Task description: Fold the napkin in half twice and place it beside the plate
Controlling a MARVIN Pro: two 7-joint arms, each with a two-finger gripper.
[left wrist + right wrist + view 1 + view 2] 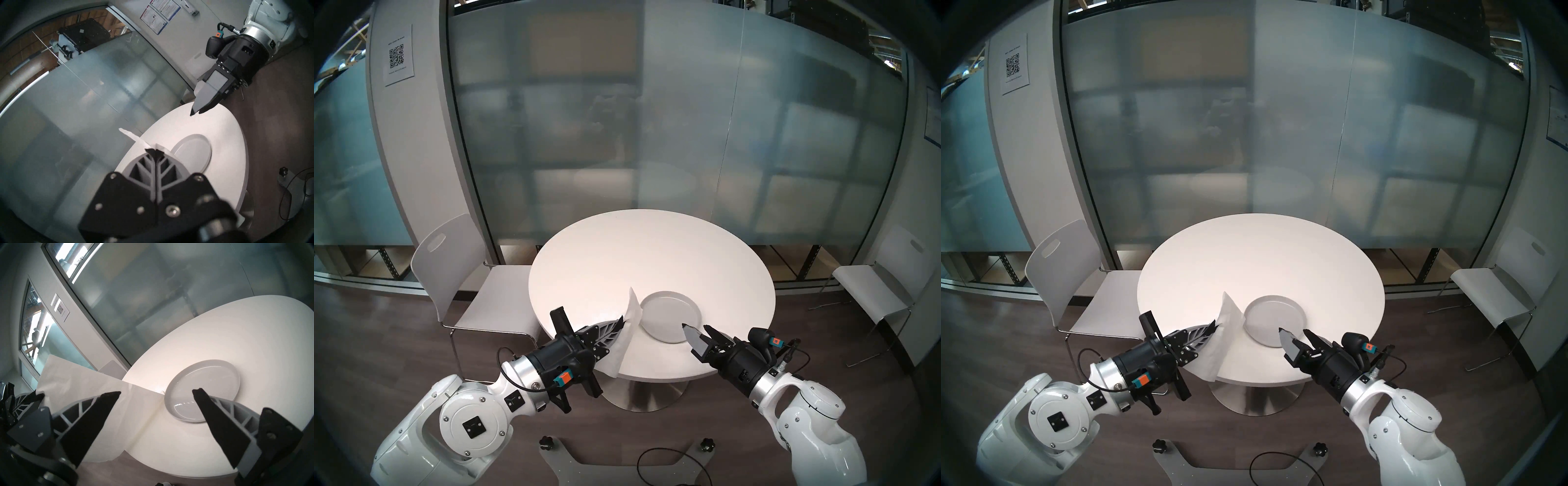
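Left gripper [621, 324]: fingers clamped together on the napkin [628, 334], which is lifted off the round white table [653, 258] near its front-left edge and hangs in a crinkled sheet past the rim. Plate [670, 315]: flat on the table near the front edge, just beside the napkin. Right gripper [695, 327]: fingers apart, empty, over the plate's near rim.

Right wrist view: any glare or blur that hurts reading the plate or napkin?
Right wrist view: a small glare streak on the plate near its front rim; napkin sharp but low-contrast against the white table; own fingers slightly soft. Left wrist view: left gripper base blurred, napkin edge-on.
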